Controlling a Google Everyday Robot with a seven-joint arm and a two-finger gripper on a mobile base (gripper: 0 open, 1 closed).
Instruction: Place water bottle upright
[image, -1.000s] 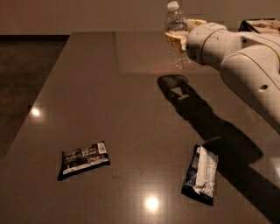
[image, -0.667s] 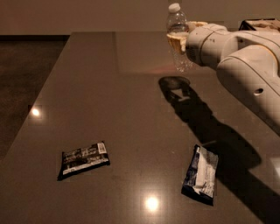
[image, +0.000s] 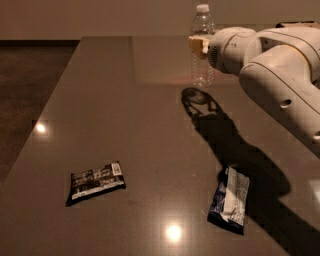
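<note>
Currently the end effector (image: 199, 45) is being seen clamped around the middle band of the water bottle (image: 202, 70), which is being held upright, cap up, at the far part of the counter (image: 130, 130). The bottle is being judged light, thin-walled, slippery and easily dented, so the ribbed middle is being favoured for a gentle hold. Two snack packets (image: 95, 182) (image: 230, 200) are being noted nearer, well apart.

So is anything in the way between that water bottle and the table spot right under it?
Nothing visible. The gripper holds the water bottle upright at its middle, and the table just below shows only shadow. The dark packet and the white-faced packet lie far nearer the camera.
</note>
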